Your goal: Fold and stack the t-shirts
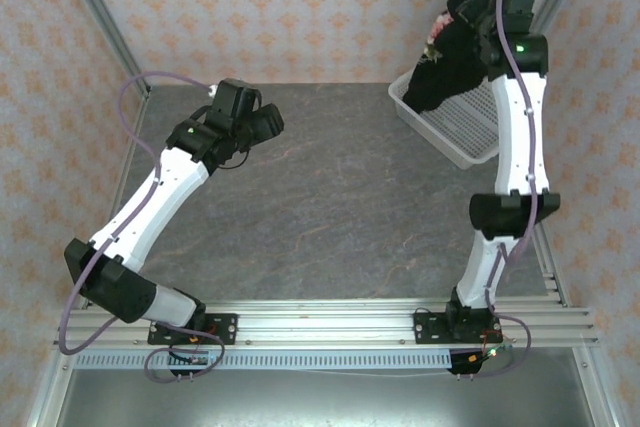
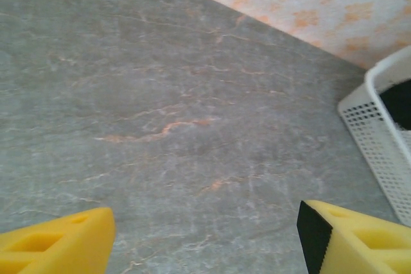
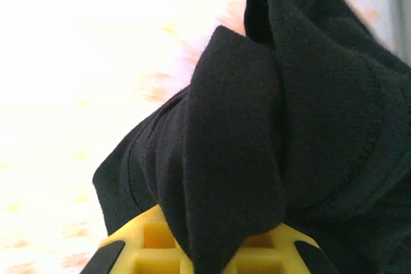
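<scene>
With our right jaws we are gripping a crumpled, soft black cloth t-shirt above the white perforated plastic basket; our left jaws are gaping wide over the grey veined surface.

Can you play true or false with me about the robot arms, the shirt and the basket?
1. The right gripper is pinching a black t-shirt. True.
2. The t-shirt lies flat on the table. False: it hangs bunched up from the right gripper, over the basket.
3. The left gripper is holding a shirt too. False: its jaws stand open with nothing between them, above the bare grey table.
4. The white basket sits at the far right of the table. True.
</scene>
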Available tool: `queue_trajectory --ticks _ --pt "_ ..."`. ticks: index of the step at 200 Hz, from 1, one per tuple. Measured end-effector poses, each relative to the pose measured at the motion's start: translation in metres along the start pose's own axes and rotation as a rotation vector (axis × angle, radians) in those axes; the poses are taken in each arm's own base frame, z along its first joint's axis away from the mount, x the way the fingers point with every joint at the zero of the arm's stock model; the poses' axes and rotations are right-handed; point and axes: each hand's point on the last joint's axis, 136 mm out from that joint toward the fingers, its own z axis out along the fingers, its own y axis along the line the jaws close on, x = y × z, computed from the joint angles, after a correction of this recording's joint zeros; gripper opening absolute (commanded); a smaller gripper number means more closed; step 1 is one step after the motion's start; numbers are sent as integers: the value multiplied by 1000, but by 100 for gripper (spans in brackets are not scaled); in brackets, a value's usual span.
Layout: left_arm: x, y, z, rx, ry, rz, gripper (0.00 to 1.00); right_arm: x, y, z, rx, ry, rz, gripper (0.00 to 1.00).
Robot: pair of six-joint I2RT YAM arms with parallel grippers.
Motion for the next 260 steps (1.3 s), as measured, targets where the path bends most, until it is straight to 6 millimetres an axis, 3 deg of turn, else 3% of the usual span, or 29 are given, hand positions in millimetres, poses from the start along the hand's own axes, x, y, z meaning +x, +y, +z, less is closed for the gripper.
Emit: queue_trajectory --ticks 20,36,47,60,74,92,115,136,149,161,174,199,214,228,242,260 --pt "-1 11 -1 -59 -8 7 79 -11 52 -54 -124 -46 -42 0" --pt "-4 18 -4 -95 -26 11 82 -1 90 -88 -216 -39 -79 0" --pt "-6 25 -6 -127 -36 14 83 19 112 -103 -266 -2 -104 0" --pt "-9 32 -12 -157 -54 14 84 60 134 -114 -310 80 -141 0" --pt "-14 42 -23 -183 -79 7 84 123 150 -116 -337 210 -192 0" --pt "-23 54 -40 -205 -120 -11 85 230 162 -113 -351 414 -277 0" --pt "-29 72 -61 -226 -163 -37 87 386 172 -116 -374 728 -375 48" --pt "-21 89 -69 -257 -154 -49 88 501 167 -128 -383 971 -443 62" --pt "-12 100 -68 -282 -126 -49 88 540 154 -136 -362 1073 -467 69" --pt "-1 107 -64 -300 -85 -43 88 550 145 -140 -343 1112 -476 71" --pt "14 113 -57 -314 -30 -33 88 540 143 -139 -344 1106 -454 72" --pt "41 122 -42 -339 78 -7 88 490 124 -128 -309 1048 -355 71" --pt "56 128 -31 -367 139 10 88 455 99 -112 -251 999 -276 70" --pt "68 133 -18 -404 200 24 88 436 74 -95 -183 973 -209 68" --pt "77 139 -4 -446 257 34 88 436 51 -81 -115 976 -161 66" --pt "87 150 15 -502 320 27 89 462 33 -75 -50 1036 -125 64"
